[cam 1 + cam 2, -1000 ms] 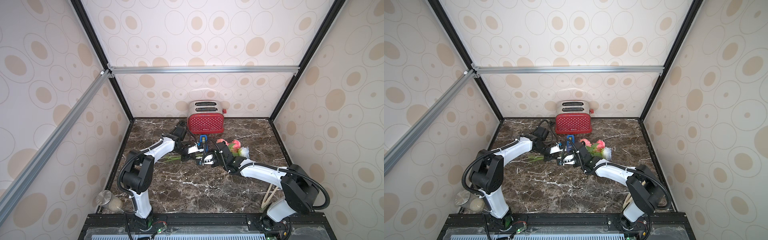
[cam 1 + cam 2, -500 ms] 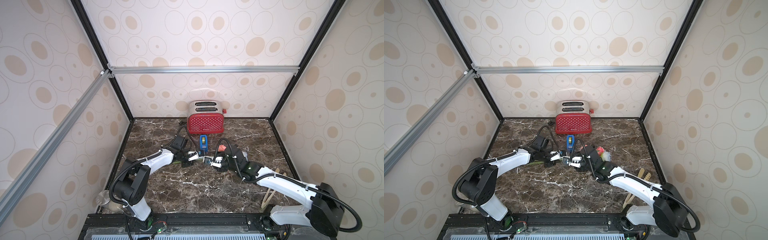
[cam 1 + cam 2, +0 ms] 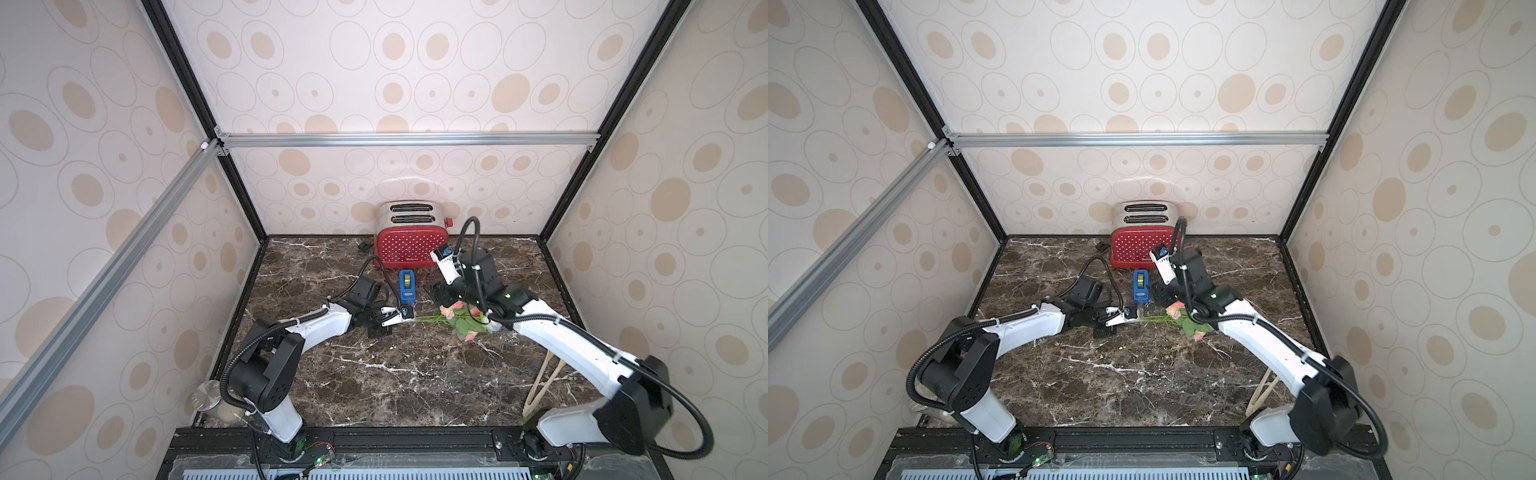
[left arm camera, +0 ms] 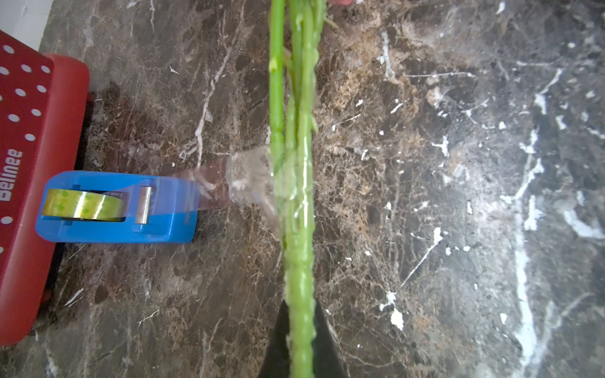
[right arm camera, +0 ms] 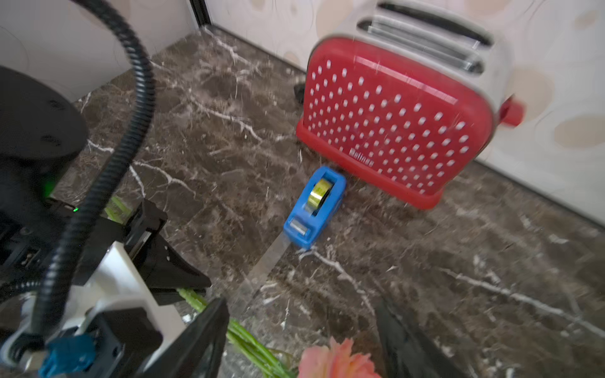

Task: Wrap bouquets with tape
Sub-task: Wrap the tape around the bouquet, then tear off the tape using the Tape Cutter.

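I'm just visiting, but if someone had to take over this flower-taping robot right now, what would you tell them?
Left gripper: jaws shut on the stems.
Right gripper: jaws open, empty, near the blooms.
The dispenser stands before the toaster.
Done: tape stuck around the stems, it seems.
Left: the tape runs uncut to the dispenser; tear it off, press the end down.

right gripper [image 5: 301, 307] — jaws gone from near-shut to wide | pulled away from stems [image 4: 296, 196], now raised over blooms [image 3: 448, 311]
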`<state>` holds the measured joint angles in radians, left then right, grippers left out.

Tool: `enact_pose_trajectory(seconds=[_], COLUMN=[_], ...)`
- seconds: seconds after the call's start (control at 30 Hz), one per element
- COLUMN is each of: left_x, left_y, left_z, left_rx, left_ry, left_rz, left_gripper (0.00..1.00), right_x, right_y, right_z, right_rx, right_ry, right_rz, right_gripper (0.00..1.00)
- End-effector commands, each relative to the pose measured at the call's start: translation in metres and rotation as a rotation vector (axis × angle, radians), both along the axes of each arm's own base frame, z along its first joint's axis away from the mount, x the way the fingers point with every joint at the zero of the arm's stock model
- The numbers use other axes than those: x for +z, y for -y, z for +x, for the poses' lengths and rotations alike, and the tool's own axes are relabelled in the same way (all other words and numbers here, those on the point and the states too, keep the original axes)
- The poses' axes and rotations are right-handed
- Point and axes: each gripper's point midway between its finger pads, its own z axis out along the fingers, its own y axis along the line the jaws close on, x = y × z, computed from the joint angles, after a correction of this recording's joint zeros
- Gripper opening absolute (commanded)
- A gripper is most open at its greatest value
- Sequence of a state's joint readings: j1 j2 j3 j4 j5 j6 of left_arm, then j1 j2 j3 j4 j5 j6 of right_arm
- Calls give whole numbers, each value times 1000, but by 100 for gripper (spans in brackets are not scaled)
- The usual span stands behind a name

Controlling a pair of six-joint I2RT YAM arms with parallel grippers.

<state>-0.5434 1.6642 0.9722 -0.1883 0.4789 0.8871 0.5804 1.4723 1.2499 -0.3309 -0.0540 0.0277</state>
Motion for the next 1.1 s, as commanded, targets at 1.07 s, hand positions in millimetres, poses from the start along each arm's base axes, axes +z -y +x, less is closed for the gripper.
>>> enact_pose_trajectory(seconds=[1.07], left_x=[-29], left_y=[3], left_z=[-21], left_rx=[-153], left_ry=[-142], left_rz=[22], left_gripper=[0], right_x=[-184], right_y=[-43], right_z=[30], right_rx=[-235], right_ry=[-829], right_rz=[328], right_gripper=[37])
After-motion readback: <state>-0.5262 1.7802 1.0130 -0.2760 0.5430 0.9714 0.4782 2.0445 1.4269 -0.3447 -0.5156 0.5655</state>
